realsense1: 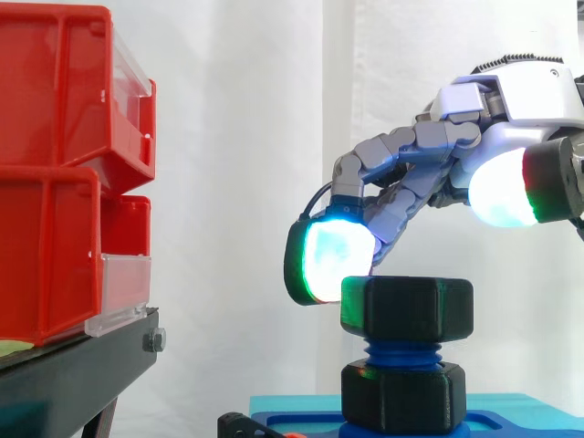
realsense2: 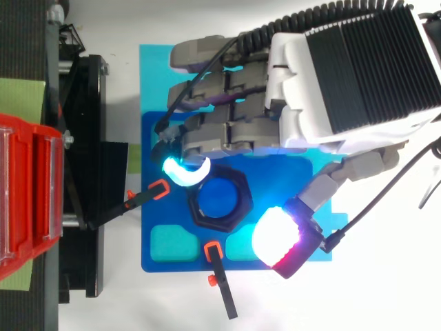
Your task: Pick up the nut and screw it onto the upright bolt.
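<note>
The nut (realsense1: 407, 307) already sits on top of the upright blue bolt (realsense1: 401, 351), square on it, with bare thread showing below, so it looks started but not run down. The hand (realsense1: 493, 100) hangs over it from the right, loosely spread and gripping nothing. One glowing fingertip (realsense1: 336, 258) curls down at the nut's upper left edge, likely just touching, though contact is hard to judge. The thumb pad (realsense1: 500, 192) stands high to the right, apart from the nut. That pose suits turning the nut by brushing its rim more than pinching it.

Count: one bolt, one nut at its top, and one more black hex (realsense1: 401, 394) at its foot. The blue base (realsense2: 153, 221) is held by two clamps (realsense2: 157, 190) (realsense2: 215, 254), probably to stop it twisting. On the left, two red bins (realsense1: 55, 91) are stacked on a stand (realsense1: 82, 365).
</note>
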You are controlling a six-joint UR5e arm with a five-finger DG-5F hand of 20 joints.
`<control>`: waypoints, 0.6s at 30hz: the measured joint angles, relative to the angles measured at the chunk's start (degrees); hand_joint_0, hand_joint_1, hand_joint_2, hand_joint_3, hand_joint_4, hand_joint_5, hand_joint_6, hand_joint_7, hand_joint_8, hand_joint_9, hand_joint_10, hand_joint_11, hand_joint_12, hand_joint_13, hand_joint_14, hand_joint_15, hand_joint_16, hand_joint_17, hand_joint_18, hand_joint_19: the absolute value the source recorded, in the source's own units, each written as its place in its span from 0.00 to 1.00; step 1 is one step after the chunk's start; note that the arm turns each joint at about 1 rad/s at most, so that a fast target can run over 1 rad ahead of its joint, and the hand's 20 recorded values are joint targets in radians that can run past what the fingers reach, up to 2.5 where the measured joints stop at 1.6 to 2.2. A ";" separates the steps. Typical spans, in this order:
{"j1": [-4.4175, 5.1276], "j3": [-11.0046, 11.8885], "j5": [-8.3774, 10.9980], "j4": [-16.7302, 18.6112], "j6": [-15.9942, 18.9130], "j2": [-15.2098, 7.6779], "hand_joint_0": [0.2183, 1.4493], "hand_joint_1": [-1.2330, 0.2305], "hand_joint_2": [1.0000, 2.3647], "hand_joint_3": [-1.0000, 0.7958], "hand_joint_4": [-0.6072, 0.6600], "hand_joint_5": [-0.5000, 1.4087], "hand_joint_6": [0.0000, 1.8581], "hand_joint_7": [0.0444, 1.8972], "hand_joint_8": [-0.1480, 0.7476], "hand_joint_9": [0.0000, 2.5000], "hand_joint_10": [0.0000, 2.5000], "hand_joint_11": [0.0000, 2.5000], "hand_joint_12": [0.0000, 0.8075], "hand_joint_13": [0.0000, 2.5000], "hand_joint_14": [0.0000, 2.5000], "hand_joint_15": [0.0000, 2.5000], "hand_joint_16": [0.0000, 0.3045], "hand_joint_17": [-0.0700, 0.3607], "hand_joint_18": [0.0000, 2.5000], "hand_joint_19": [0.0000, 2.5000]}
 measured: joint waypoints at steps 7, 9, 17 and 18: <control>-0.49 -0.01 -0.25 -0.37 -0.04 -0.01 0.23 0.58 0.00 0.28 0.73 0.26 0.27 0.62 0.52 0.34 0.00 0.00 0.47 0.27 0.00 0.00 0.17 0.43 0.17 0.00; -0.68 -0.01 -0.28 -0.48 -0.07 -0.02 0.23 0.58 0.00 0.28 0.72 0.26 0.27 0.62 0.52 0.35 0.00 0.00 0.46 0.28 0.00 0.00 0.17 0.43 0.18 0.00; -1.29 -0.02 -0.59 -0.57 -0.25 -0.01 0.24 0.58 0.00 0.28 0.65 0.28 0.27 0.69 0.49 0.40 0.00 0.00 0.45 0.31 0.00 0.00 0.16 0.42 0.21 0.00; -1.35 -0.02 -0.70 -0.59 -0.26 -0.02 0.24 0.58 0.00 0.28 0.66 0.28 0.27 0.69 0.48 0.41 0.00 0.00 0.44 0.31 0.00 0.00 0.16 0.42 0.21 0.00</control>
